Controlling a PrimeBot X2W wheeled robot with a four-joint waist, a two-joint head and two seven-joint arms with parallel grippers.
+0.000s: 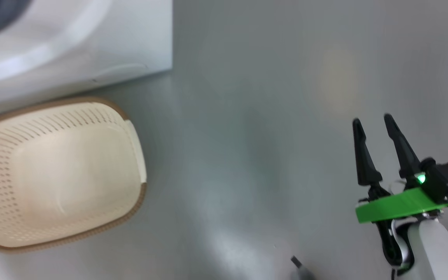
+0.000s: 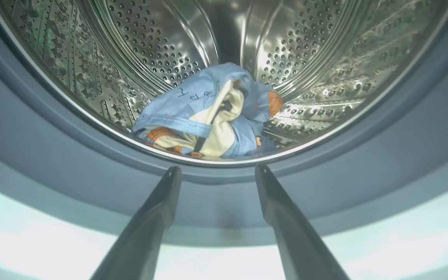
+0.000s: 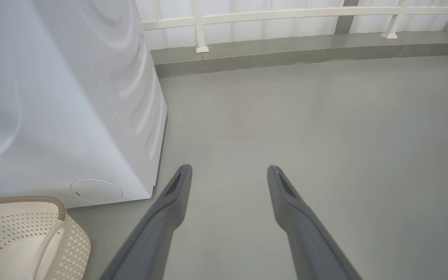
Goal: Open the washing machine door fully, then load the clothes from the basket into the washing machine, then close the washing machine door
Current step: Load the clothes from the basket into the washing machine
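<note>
- Our left gripper (image 2: 218, 168) lies closest to its wrist camera. Its two dark fingers are spread apart with nothing between them, and the tips hover just before the lower lip of the grey rubber gasket (image 2: 53, 147).
- Just past those tips we see the clothes (image 2: 208, 109) crumpled on the bottom of the perforated steel drum (image 2: 150, 46), near its front edge. They are light blue fabric with orange-brown prints, the cream lining turned outward, and they touch neither finger.
- Our right gripper (image 1: 372, 118) sits at the near right in the head view. Its jaws are open and hold nothing, and it is above the bare grey floor (image 1: 266, 116), with a green bracket (image 1: 399, 204) at its wrist.
- At the left, the basket (image 1: 53, 124) stands on the floor just in front of the white washing machine (image 1: 91, 46), well apart from the right gripper. We see its perforated cream walls, brown rim and smooth bottom.
- In the right wrist view, a round service flap (image 3: 96, 191) sits low on the machine's front, near its right corner, just beyond the basket's rim.
- Far off, a white railing (image 3: 286, 13) runs along a raised kerb (image 3: 286, 58).
</note>
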